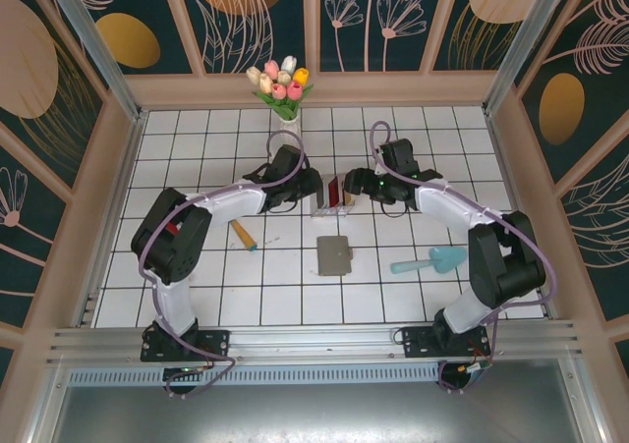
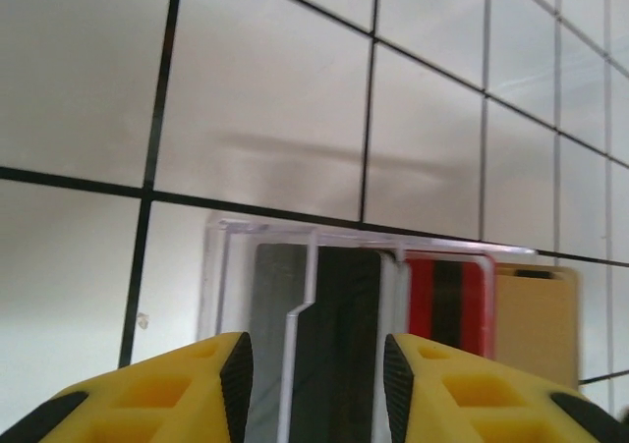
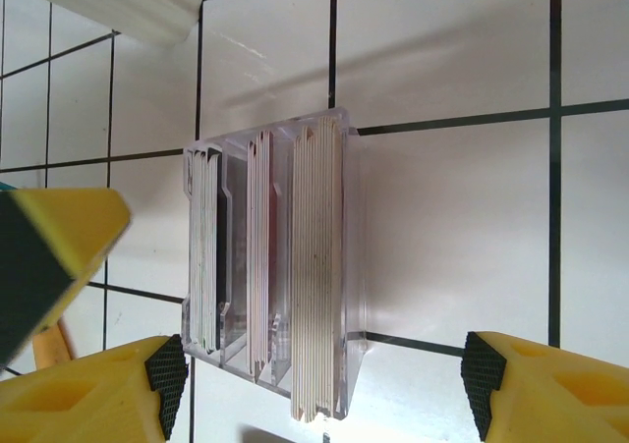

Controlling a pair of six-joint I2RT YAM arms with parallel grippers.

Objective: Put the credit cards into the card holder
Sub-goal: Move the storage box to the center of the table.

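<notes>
The credit cards (image 3: 257, 266) stand on edge in three packs inside a clear rack (image 3: 354, 266) near the middle of the tiled table (image 1: 197, 148). The left wrist view shows a black face (image 2: 344, 325), a red one (image 2: 447, 301) and a tan one (image 2: 536, 315) side by side. They look thin, stiff and very light, with glossy faces that a rubber pad may slide on. A card pinched across its two long edges would likely bow and spring out. The better hold is probably on the two broad faces, close to the top edge where it rises above the stepped cut-out in the rack's wall (one card at a time, since a whole pack would tend to fan and shed). The rack itself seems light enough to tip or skate if a card drags in its slot, so it wants steadying. The left gripper (image 2: 316, 384) faces the black pack just beside the rack, its jaws partly apart with nothing between them. The right gripper (image 3: 324, 374) hangs over the rack with its jaws spread wide, one finger on each side and both clear of the plastic, holding nothing. The card holder (image 1: 334, 256) lies flat and apparently folded shut on the tiles, nearer the arm bases than the rack and apart from it.
</notes>
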